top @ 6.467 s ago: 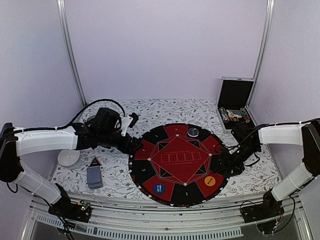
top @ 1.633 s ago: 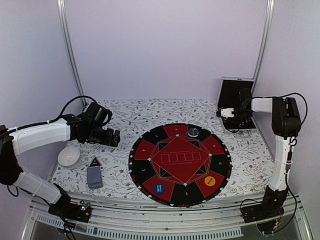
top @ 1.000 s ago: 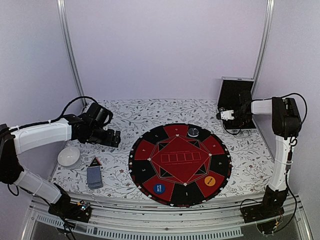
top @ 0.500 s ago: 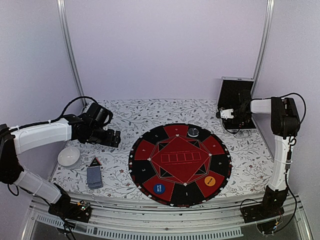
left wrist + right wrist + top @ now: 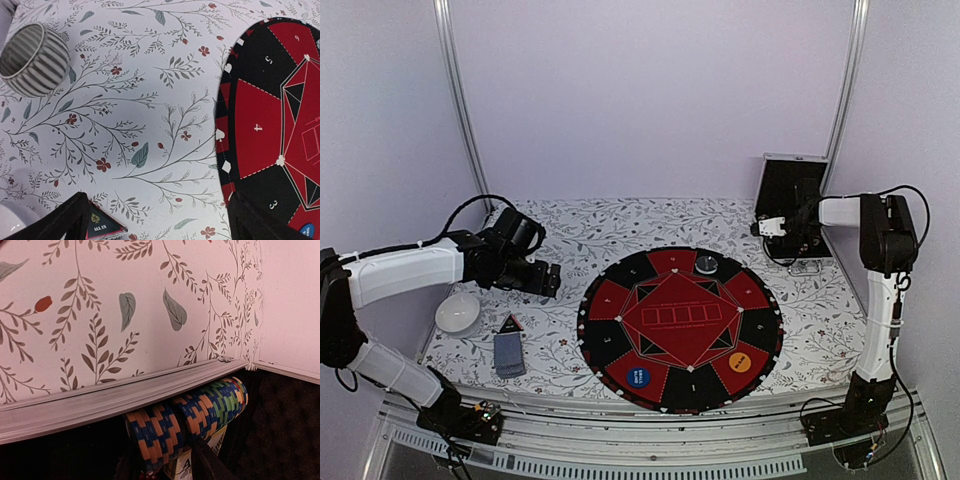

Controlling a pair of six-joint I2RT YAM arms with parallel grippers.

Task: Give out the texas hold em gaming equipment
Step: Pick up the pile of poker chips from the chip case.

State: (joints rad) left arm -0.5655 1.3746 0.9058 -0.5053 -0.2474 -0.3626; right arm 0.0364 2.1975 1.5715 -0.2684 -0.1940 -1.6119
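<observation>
Right gripper (image 5: 167,467) reaches over the silver edge of the black case (image 5: 100,400), one finger either side of a row of orange-and-blue poker chips (image 5: 160,432). I can't tell whether it pinches them. Left gripper (image 5: 157,222) hangs wide open over the flowered tablecloth (image 5: 150,75), with a ribbed cup (image 5: 32,60) ahead on its left.

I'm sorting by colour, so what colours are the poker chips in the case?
The poker chips are orange-and-blue striped, then blue-and-green; clearest in right wrist view.

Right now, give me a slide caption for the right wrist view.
Right fingers flank a row of striped poker chips inside the silver-edged case, floral tablecloth beyond.
</observation>
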